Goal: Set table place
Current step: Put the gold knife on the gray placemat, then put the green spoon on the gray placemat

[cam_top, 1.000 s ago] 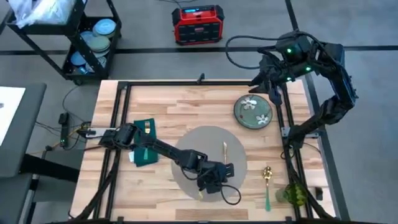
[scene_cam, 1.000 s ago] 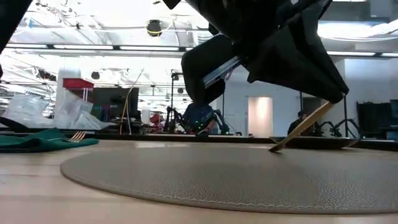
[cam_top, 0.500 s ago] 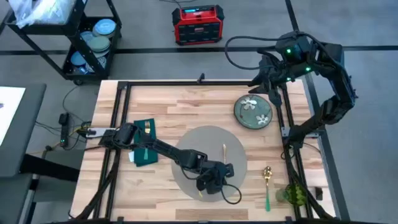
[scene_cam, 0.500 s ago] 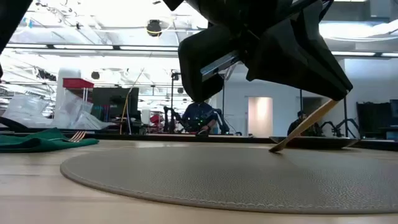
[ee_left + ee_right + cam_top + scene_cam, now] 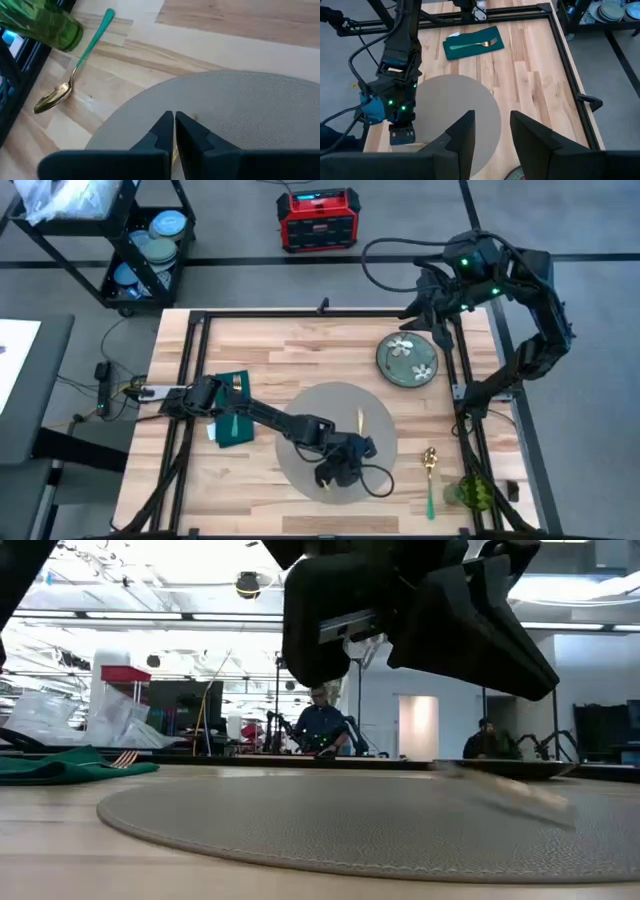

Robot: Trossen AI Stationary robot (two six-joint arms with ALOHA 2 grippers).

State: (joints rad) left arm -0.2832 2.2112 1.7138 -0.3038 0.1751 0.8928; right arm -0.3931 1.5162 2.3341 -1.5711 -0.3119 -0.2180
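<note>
While the left arm reaches across the wooden table point(image 5: 300, 345), its left gripper point(image 5: 352, 452) sits low over the round grey placemat point(image 5: 315, 405) — placemat lies bottom centre of the high view. Wrist view shows the left fingers point(image 5: 165, 131) pressed nearly together, only a thin slit between; cannot tell if anything is pinched. A thin gold utensil point(image 5: 361, 423) lies on the mat's right part, just above the gripper. Right gripper point(image 5: 432, 315) hangs at the table's upper right edge, above the flowered plate point(image 5: 410, 361), fingers point(image 5: 462, 132) spread apart, holding nothing. Green napkin point(image 5: 233, 420) with a fork point(image 5: 237, 385) sits left of the mat. Lower right — gold-bowled spoon point(image 5: 429, 478) with teal handle beside a green glass point(image 5: 472, 494).
</note>
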